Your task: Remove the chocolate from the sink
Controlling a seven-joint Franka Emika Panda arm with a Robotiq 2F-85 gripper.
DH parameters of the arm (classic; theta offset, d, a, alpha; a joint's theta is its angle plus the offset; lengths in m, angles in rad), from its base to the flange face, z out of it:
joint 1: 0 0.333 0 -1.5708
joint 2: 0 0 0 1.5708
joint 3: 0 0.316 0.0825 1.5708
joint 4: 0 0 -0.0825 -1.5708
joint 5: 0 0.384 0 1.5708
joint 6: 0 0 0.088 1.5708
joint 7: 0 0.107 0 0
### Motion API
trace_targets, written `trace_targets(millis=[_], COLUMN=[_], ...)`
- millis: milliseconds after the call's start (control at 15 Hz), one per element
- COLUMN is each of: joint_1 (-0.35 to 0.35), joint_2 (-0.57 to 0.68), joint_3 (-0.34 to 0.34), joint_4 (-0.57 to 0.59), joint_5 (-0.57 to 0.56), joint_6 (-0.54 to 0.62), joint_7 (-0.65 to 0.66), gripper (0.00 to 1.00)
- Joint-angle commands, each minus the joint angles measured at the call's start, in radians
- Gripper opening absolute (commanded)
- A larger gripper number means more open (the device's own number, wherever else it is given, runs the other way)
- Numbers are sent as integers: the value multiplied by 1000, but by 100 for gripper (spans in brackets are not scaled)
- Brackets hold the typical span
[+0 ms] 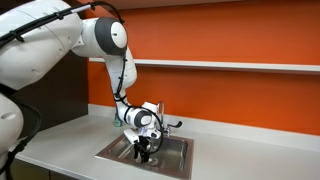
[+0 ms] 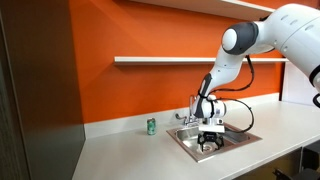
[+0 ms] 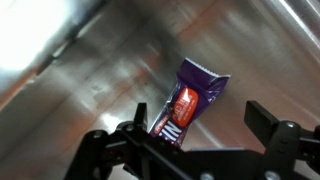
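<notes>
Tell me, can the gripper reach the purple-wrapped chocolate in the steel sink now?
Probably yes. The gripper is low inside the steel sink, jaws open, and the purple-wrapped chocolate sits between them; nothing seems to block it.

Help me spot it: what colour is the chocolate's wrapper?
The chocolate is purple with an orange-red patch; wrist view best.
</notes>
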Motion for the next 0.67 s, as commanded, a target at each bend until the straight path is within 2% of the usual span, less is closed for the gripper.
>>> trace_targets(millis=[0, 600], joint_1=[2, 6], joint_2=[-1, 17], joint_3=[-12, -34], joint_4=[6, 27], joint_5=[20, 24], joint_6=[-21, -28], joint_7=[50, 123], gripper=[100, 100])
